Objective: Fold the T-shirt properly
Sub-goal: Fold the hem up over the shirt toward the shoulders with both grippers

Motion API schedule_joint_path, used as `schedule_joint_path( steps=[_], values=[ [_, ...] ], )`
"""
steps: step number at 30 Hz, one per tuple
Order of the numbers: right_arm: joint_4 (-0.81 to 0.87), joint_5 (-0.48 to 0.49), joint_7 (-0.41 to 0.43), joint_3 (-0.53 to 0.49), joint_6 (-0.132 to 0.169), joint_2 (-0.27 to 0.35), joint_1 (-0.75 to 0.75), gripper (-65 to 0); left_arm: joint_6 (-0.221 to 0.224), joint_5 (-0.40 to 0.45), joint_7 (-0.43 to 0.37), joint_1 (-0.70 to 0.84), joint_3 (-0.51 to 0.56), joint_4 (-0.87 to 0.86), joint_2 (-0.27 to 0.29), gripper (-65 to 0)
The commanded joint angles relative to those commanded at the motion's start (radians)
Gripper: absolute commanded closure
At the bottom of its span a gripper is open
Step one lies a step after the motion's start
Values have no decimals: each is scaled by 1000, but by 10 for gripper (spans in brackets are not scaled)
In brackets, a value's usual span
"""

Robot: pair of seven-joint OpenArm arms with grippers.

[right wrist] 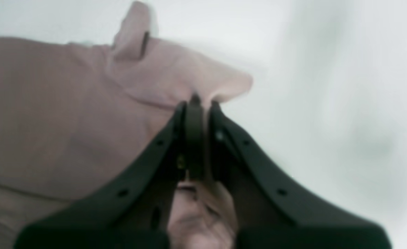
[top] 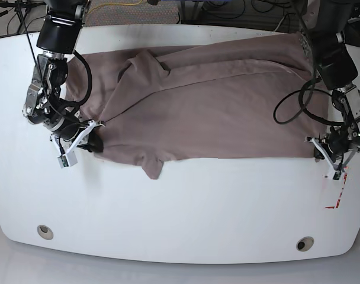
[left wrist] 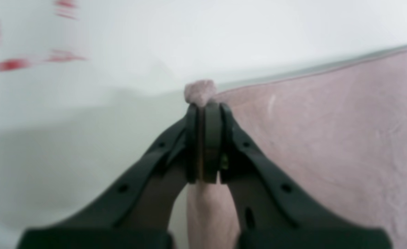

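The mauve-brown T-shirt lies spread across the white table, rumpled at its left end, with a sleeve poking toward the front. My left gripper is at the shirt's front right corner. In the left wrist view it is shut on a pinch of the shirt. My right gripper is at the shirt's front left edge. In the right wrist view it is shut on a fold of the shirt.
Red tape marks lie on the table near the left gripper and also show in the left wrist view. Two round holes sit near the front edge. Cables run behind the table.
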Motion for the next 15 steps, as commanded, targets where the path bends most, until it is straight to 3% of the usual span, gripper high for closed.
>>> schedule_joint_path(
  steps=[15],
  values=[
    [173,6,-15,2,0,12,-104,0,0,2,193,66,-23,256,0,0]
  ],
)
